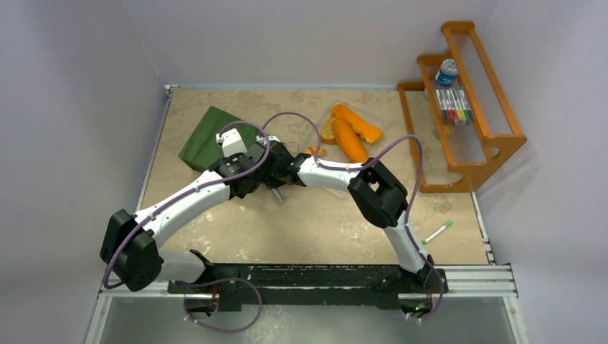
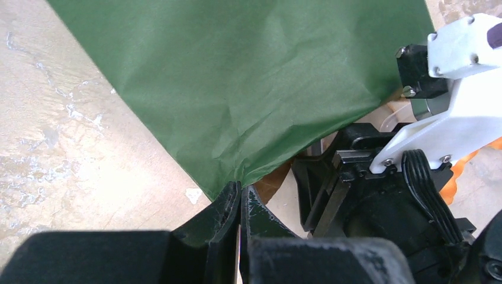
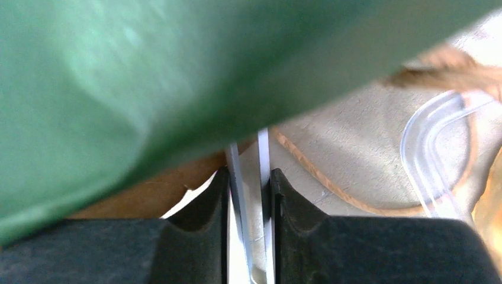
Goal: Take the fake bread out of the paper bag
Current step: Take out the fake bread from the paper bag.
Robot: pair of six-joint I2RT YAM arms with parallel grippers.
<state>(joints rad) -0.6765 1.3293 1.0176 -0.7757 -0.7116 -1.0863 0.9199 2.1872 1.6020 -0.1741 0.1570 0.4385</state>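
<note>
Dark green paper formed the paper bag (image 1: 206,137), which lay flat on the table (image 1: 323,222) at the back left, its brown inside showing at the mouth. The left end effector (image 2: 239,190) was fully closed, pinching the bag's lower edge. Just right of it, the right end effector (image 3: 248,177) was clamped narrowly on the two thin blades of the metal tongs (image 3: 264,160) at the bag's mouth. Farther right, the fake bread (image 1: 351,136), orange loaves and a tan slice, lay outside the bag on a clear plastic tray (image 3: 408,136). A wooden rack (image 1: 502,147) holding markers stood at the far right.
</note>
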